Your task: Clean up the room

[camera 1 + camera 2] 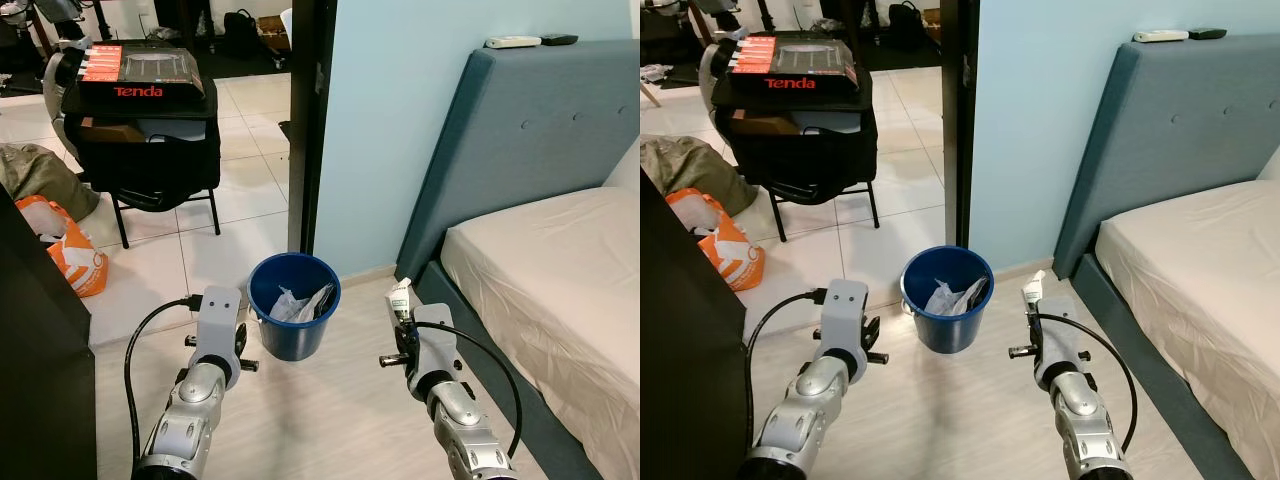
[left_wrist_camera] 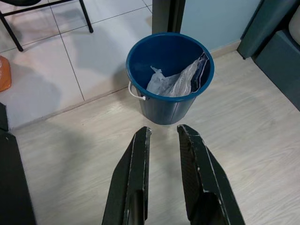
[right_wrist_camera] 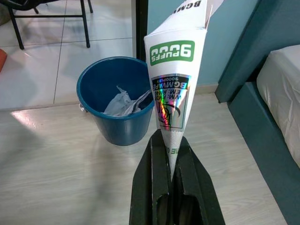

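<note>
A blue bucket (image 1: 292, 303) stands on the floor by the door frame, with crumpled plastic and dark stuff inside. My right gripper (image 3: 169, 152) is shut on a small white and green box (image 3: 173, 75), which sticks up from its fingers; the box (image 1: 401, 298) is held to the right of the bucket, a little above the floor. My left gripper (image 2: 163, 133) is open and holds nothing, just short of the bucket (image 2: 169, 75) on its near left side. Both arms reach forward over the pale wooden floor.
A bed with a grey-blue headboard (image 1: 520, 140) and frame runs along the right. Behind the dark door frame (image 1: 310, 120), on the tiled floor, stands a black chair (image 1: 150, 150) loaded with a red Tenda box. An orange bag (image 1: 70, 255) lies at the left, by a dark panel (image 1: 40, 340).
</note>
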### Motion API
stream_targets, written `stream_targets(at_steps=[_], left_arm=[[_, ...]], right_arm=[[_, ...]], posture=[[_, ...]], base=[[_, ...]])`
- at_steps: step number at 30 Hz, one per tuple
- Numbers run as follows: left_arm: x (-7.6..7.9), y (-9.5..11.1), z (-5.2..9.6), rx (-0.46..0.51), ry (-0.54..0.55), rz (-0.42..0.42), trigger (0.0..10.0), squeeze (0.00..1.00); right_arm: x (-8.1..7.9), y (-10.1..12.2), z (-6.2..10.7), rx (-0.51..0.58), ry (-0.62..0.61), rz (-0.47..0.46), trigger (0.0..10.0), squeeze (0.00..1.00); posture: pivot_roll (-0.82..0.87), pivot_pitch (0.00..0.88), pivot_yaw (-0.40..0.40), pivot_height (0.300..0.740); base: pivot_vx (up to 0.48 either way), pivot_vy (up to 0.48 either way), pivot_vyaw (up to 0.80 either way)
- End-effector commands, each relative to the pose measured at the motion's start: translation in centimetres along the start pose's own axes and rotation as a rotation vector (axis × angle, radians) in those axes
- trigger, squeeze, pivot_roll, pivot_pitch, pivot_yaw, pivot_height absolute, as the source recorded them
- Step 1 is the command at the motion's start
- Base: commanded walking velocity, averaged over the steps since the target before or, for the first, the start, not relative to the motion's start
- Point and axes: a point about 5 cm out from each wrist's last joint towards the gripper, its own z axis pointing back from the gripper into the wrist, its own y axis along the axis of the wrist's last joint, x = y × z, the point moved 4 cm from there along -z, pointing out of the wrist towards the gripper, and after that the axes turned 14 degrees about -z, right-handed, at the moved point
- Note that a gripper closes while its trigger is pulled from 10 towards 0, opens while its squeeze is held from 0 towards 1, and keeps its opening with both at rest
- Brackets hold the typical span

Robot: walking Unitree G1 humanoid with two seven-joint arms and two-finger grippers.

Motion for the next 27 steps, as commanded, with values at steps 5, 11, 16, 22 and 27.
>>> stream_targets(at_steps=[5, 11, 16, 22, 27], left_arm=[[0.14, -0.48, -0.03, -0.016, -0.002, -0.025, 10.0, 0.00], [0.25, -0.47, -0.05, -0.021, -0.004, -0.036, 10.0, 0.00], [0.32, -0.51, -0.06, -0.026, -0.003, -0.036, 10.0, 0.00], [0.12, -0.69, -0.07, -0.037, 0.016, -0.019, 10.0, 0.00], [-0.07, -0.86, -0.08, -0.047, 0.023, -0.006, 10.0, 0.00]], right_arm=[[-0.07, -0.67, 0.12, -0.018, 0.002, -0.010, 10.0, 0.00], [-0.01, -0.54, 0.09, -0.010, -0.003, -0.025, 10.0, 0.00], [-0.02, -0.48, 0.06, -0.009, -0.001, -0.024, 10.0, 0.00], [-0.02, -0.45, 0.06, -0.009, 0.001, -0.023, 10.0, 0.00], [-0.02, -0.55, 0.12, -0.013, 0.004, -0.022, 10.0, 0.00]], posture=[[0.03, 0.123, -0.059, 0.740], [0.03, 0.123, -0.059, 0.740], [0.03, 0.124, -0.059, 0.740], [0.03, 0.122, -0.062, 0.740], [0.03, 0.122, -0.064, 0.740]], base=[[0.000, 0.000, 0.00], [0.000, -0.240, 0.00], [0.000, -0.480, 0.00], [0.000, -0.237, 0.00], [0.000, 0.000, 0.00]])
